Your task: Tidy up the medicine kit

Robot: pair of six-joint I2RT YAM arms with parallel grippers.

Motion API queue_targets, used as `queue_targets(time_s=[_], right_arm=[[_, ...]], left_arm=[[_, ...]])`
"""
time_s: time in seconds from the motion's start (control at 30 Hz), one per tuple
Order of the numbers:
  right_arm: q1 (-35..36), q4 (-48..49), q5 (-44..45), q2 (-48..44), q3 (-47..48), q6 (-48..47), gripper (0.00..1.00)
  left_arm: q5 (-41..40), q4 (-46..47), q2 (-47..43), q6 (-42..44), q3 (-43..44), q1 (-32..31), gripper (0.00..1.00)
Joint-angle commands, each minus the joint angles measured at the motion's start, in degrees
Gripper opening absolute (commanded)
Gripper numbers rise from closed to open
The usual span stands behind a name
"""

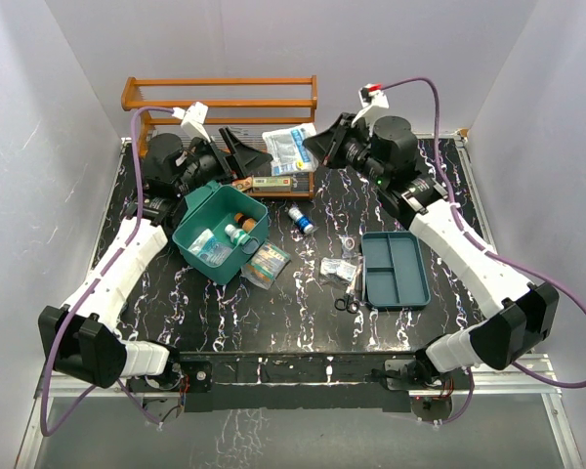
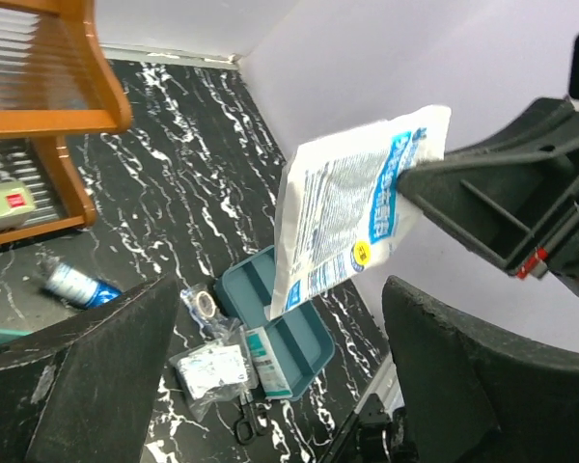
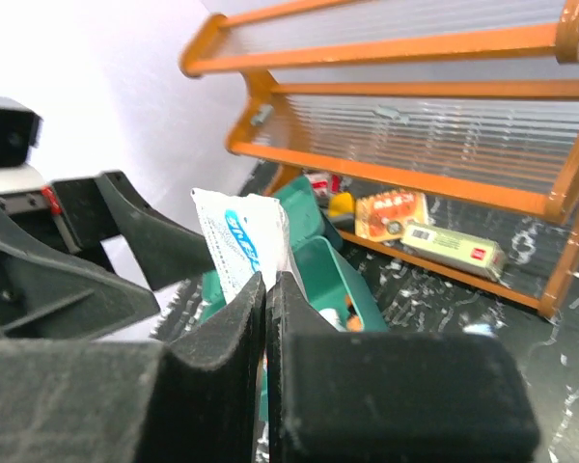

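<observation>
The medicine kit's teal box (image 1: pixel 220 233) stands open at centre left with small bottles and packets inside. Its darker compartmented tray (image 1: pixel 396 269) lies apart on the right; a small boxed item rests on the tray (image 2: pixel 299 338) in the left wrist view. A white-and-blue flat packet (image 1: pixel 291 149) hangs in the air in front of the rack. My right gripper (image 3: pixel 267 280) is shut on the edge of that packet (image 3: pixel 241 241). My left gripper (image 2: pixel 282 289) stands open just left of the packet (image 2: pixel 352 212), with nothing between its fingers.
An orange wooden rack (image 1: pixel 220 93) spans the back, with small boxes (image 1: pixel 273 183) on its lowest shelf. Loose on the table lie a blue bottle (image 1: pixel 301 219), a colourful packet (image 1: pixel 266 262), bagged items (image 1: pixel 340 266), a tape roll (image 1: pixel 348 242) and scissors (image 1: pixel 349 298).
</observation>
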Motion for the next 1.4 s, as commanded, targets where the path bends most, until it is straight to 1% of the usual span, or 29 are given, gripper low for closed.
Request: queue_targets(time_s=[0.0, 0.13, 0.3, 0.47, 0.5, 0.57, 0.6, 0.67, 0.73, 0.77, 0.8, 0.83, 0.9, 0.97, 1.07, 1.17, 1.2, 1.27, 1.37], right_arm=[[-2.24, 9.46, -8.04, -1.40, 3.38, 7.98, 0.00], [-3.26, 11.99, -11.41, -1.06, 3.20, 12.26, 0.00], [-4.08, 15.52, -15.56, 0.13, 2.63, 17.31, 0.00], [-4.36, 16.42, -17.76, 1.02, 1.80, 18.91, 0.00], [-4.35, 16.50, -18.02, 1.14, 1.55, 19.14, 0.00], [-4.44, 16.55, -18.18, 1.18, 0.88, 19.45, 0.00], [-4.53, 16.55, -18.28, 1.12, 0.44, 19.63, 0.00], [-4.65, 16.50, -18.16, 0.94, -0.51, 19.70, 0.00], [-4.80, 16.31, -17.84, 0.84, -1.33, 19.77, 0.07], [-4.91, 15.64, -17.45, 0.83, -1.57, 19.67, 0.15], [-4.99, 14.62, -16.88, 0.90, -1.68, 19.41, 0.24], [-5.04, 13.25, -16.28, 0.98, -1.82, 18.91, 0.30], [-5.28, 10.29, -13.99, 0.89, -2.43, 16.92, 0.45], [-5.59, 6.70, -10.02, 0.48, -3.50, 14.93, 0.52], [-6.03, 1.58, -4.46, 0.13, -5.08, 12.30, 0.54], [-6.52, -1.04, -3.06, 0.41, -6.19, 10.85, 0.54], [-6.61, -1.81, -3.06, 0.66, -6.26, 10.37, 0.54], [-6.71, -3.44, -2.98, 1.41, -6.05, 9.49, 0.54], [-6.74, -5.72, -3.11, 3.07, -5.58, 8.23, 0.54]], left_arm=[[5.31, 5.21, -1.64, -4.12, 2.09, 0.09, 0.81], [7.24, 8.21, -1.03, -5.92, 2.71, 0.09, 0.73], [10.63, 14.82, -0.07, -9.50, 1.74, 0.09, 0.63], [10.25, 14.92, 0.15, -8.99, 2.23, 0.28, 0.48], [9.74, 15.33, 0.03, -8.88, 1.87, 0.41, 0.42], [7.57, 15.75, -0.69, -7.05, 1.06, 0.42, 0.25], [6.20, 14.79, -1.20, -5.83, 0.72, 0.44, 0.20], [4.61, 13.13, -1.93, -3.18, 0.50, 0.44, 0.15], [4.54, 10.99, -2.02, -0.98, 0.79, 0.51, 0.11], [4.58, 9.70, -2.05, 0.25, 0.96, 0.53, 0.10], [4.25, 8.04, -1.98, 1.58, 1.22, 0.51, 0.10], [3.76, 5.41, -1.85, 3.41, 1.81, 0.58, 0.10], [2.10, -1.83, -1.53, 8.66, 3.90, 0.77, 0.10], [0.98, -12.23, -0.89, 15.40, 7.19, 1.32, 0.10], [-2.31, -27.56, 0.46, 25.18, 12.35, 1.67, 0.11], [-8.25, -39.93, 0.38, 34.52, 15.06, 1.67, 0.11], [-11.51, -43.89, 0.74, 36.92, 16.12, 1.74, 0.12], [-18.47, -50.16, 1.98, 41.11, 18.27, 2.10, 0.12], [-23.10, -55.59, 4.32, 44.71, 19.41, 2.58, 0.12]])
